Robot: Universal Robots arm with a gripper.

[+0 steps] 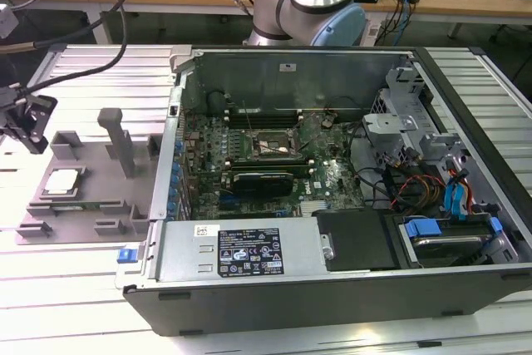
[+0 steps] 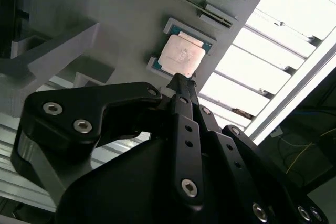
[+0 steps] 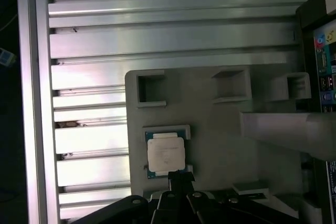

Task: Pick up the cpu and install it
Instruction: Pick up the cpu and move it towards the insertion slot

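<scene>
The task is barely under way: the cpu [image 1: 63, 180] lies flat in its shallow seat on the grey tray [image 1: 91, 168], at the exterior view's left, well apart from the open case [image 1: 332, 284]. The gripper [image 1: 35, 140] hangs near the tray's outer end, above the chip and not holding it. In the second wrist view, the claw's tip [image 2: 181, 80] narrows to one black point lined up with the edge of the cpu [image 2: 182, 55]. In the first wrist view, the same tip [image 3: 181, 178] sits just beside the chip [image 3: 166, 153]. It reads as pressed together with nothing pinched in it, and I cannot tell whether it touches the chip's edge. Inside the case, the socket [image 1: 270, 145] on the board looks unfilled, though its detail is too small to be sure. So nothing of the pick shows as done. Grasping, lifting, carrying across to the case and seating the chip in the socket are all left.
</scene>
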